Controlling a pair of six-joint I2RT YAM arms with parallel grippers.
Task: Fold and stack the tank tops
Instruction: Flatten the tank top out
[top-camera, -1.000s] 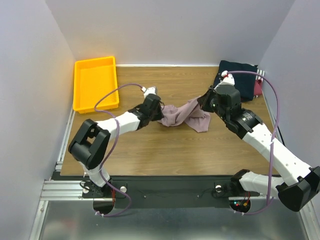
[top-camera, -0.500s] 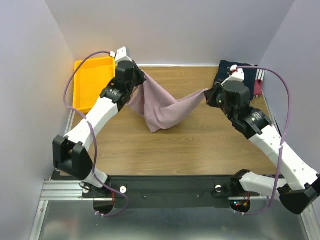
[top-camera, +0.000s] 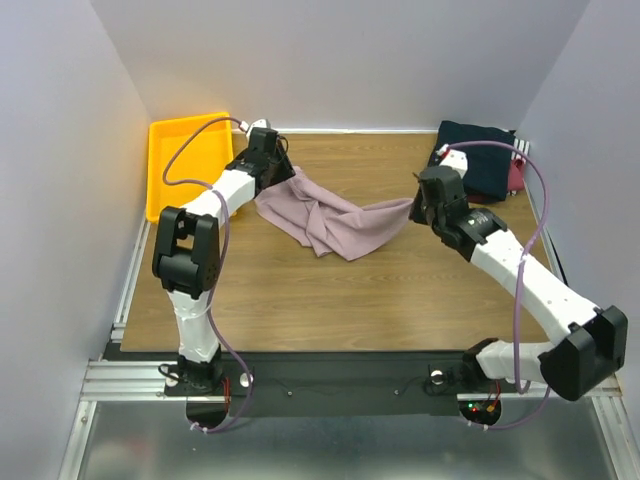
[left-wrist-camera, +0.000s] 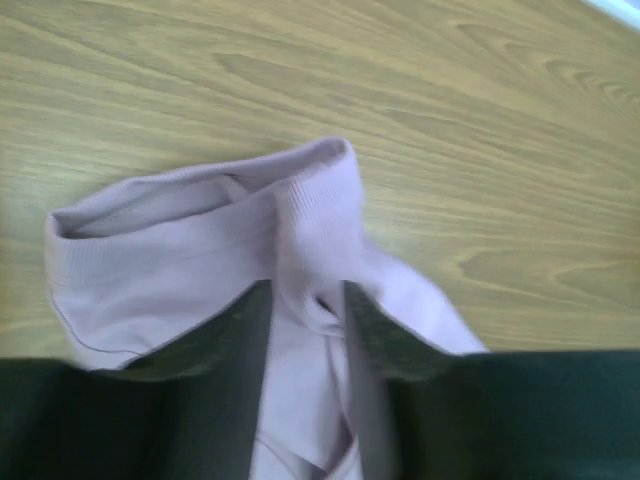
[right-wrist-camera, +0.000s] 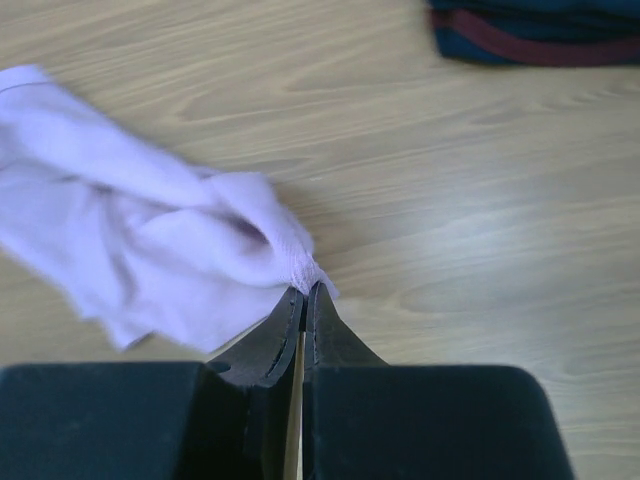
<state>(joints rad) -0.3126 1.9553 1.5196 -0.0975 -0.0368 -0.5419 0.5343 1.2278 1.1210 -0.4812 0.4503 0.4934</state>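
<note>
The dusty pink tank top lies stretched and rumpled across the middle of the table. My left gripper is low over its back-left end; in the left wrist view the gripper is open, and a ribbed fold of the pink tank top lies loose between the parted fingers. My right gripper is shut on the cloth's right end. In the right wrist view the jaws of that gripper pinch a hem of the pink tank top. Folded tank tops sit at the back right, a dark navy one and a maroon one.
A yellow plastic tray stands at the back left corner, just left of my left arm. The folded stack shows at the top edge of the right wrist view. Grey walls close in the table on three sides.
The pink top, hanging in the air between both grippers half a second ago, now rests on the table. My left gripper came down at the back left and opened. The right gripper stays clamped.
</note>
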